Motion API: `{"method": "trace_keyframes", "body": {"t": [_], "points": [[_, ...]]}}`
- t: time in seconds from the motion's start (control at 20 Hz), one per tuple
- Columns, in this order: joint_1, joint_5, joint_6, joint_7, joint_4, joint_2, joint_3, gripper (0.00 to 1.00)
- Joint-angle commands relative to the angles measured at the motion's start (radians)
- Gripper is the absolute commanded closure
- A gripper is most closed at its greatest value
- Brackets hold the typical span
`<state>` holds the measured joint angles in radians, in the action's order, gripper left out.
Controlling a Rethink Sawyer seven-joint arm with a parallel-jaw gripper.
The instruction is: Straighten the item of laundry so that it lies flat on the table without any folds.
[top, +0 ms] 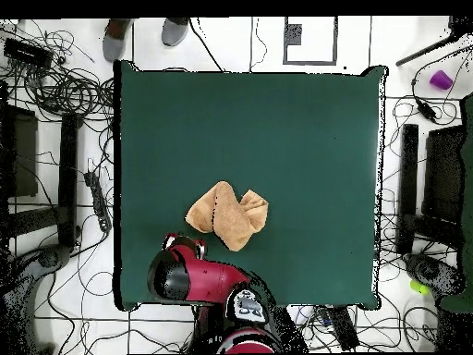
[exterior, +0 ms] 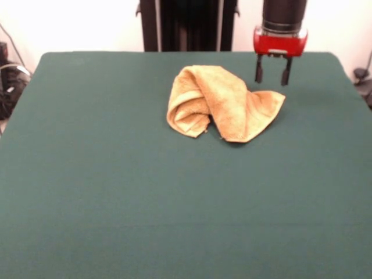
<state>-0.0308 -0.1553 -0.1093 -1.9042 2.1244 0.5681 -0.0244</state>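
Towel [exterior: 221, 103]: golden yellow-orange terry cloth; bunched and folded over itself, not flat; two rounded lobes in the front view, the left one rolled inward with a layered edge at its lower end, the right one running out to a pointed corner at the right

Towel place: on the table's far half in the front view, a little right of the middle line; in the overhead view [top: 228, 214] on the half nearer to the robot's base, somewhat left of the middle; green felt bare on all sides of it

Table [exterior: 174, 203]: dark green felt-like top, large and rectangular, much larger than the crumpled towel; all four edges visible from above [top: 305, 120]

Gripper [exterior: 272, 73]: red housing under a black cylinder, two dark fingers [exterior: 258, 71] pointing straight down; parted, with a clear gap between them; nothing held; tips raised above the cloth, just over the towel's right corner in the front view, not touching it

Arm [top: 199, 275]: red and black; in the overhead view reaching from the base at the bottom edge over the table's near edge, ending close to the towel's lower left side

Floor around the table [top: 55, 111]: white tiles with many black cables; two shoes of a person [top: 146, 33] at the top edge of the overhead view
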Motion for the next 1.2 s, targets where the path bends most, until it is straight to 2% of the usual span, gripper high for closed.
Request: {"method": "trace_keyframes", "body": {"t": [0.05, 0.1, 0.5, 0.6, 0.75, 0.95, 1.2], "points": [[-0.020, -0.049, 0.047, -0.151, -0.141, -0.083, -0.078, 0.00], [-0.040, -0.053, 0.066, -0.138, -0.158, -0.088, -0.056, 0.00], [-0.021, -0.047, 0.070, -0.150, -0.187, -0.146, -0.093, 0.00], [-0.014, -0.044, 0.037, -0.162, -0.204, -0.178, -0.114, 0.00], [-0.053, -0.071, 0.032, -0.175, -0.235, -0.204, -0.095, 0.00], [-0.050, -0.067, 0.050, -0.173, -0.256, -0.239, -0.114, 0.00], [-0.116, -0.105, 0.016, -0.200, -0.288, -0.275, -0.077, 0.00]]}}
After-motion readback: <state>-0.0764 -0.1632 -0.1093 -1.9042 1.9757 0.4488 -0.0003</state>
